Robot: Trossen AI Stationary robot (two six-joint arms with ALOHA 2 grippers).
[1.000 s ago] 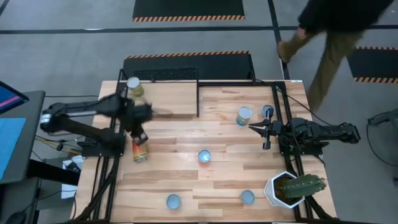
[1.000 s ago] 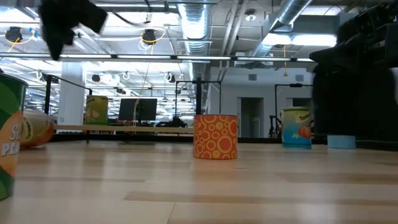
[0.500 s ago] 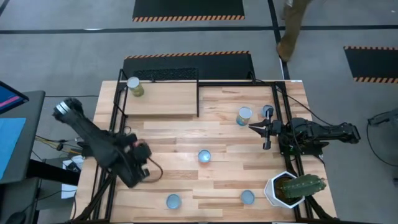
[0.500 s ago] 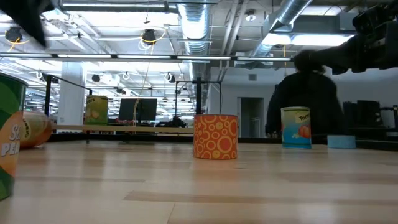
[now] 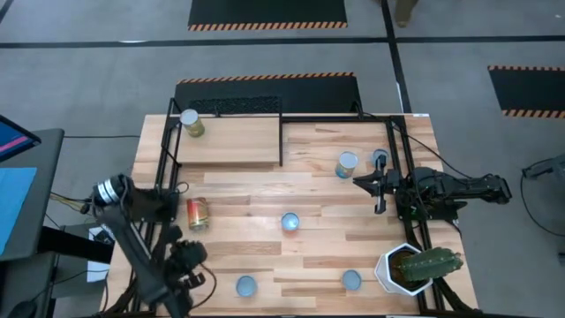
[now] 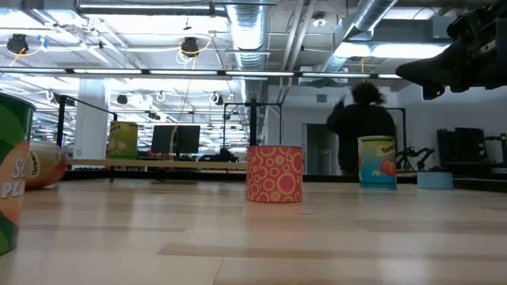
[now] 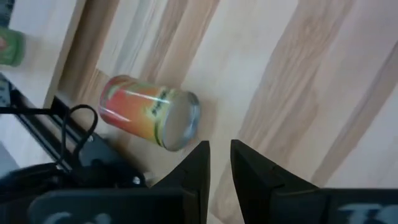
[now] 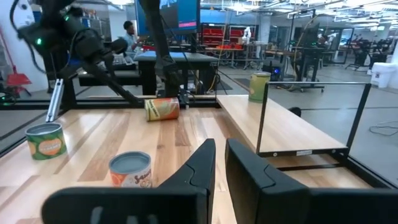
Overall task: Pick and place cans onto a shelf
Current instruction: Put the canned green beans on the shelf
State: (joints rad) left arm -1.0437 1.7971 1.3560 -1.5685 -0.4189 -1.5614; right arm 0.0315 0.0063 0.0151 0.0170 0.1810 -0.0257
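An orange-labelled can (image 5: 198, 214) lies on its side on the table near the left edge; it also shows in the left wrist view (image 7: 151, 120). A green can (image 5: 190, 122) stands on the pale shelf board (image 5: 234, 141). Several cans stand upright on the table, among them a white-topped can (image 5: 347, 163) and a blue-topped can (image 5: 290, 222). My left gripper (image 7: 219, 155) is shut and empty, over the table's near-left part, nearer than the lying can. My right gripper (image 5: 364, 183) is shut and empty, hovering at the table's right side.
A white pot with a cactus (image 5: 415, 265) stands at the near right corner. Black rods (image 5: 282, 132) frame the shelf and the table sides. Two blue-topped cans (image 5: 245, 285) (image 5: 351, 280) stand near the near edge. A person (image 6: 360, 131) is in the room beyond.
My left arm has swung from above the lying can toward the table's near-left corner, its gripper ending over the table. The lying can has stayed where it was. A person has walked away behind the table's far right.
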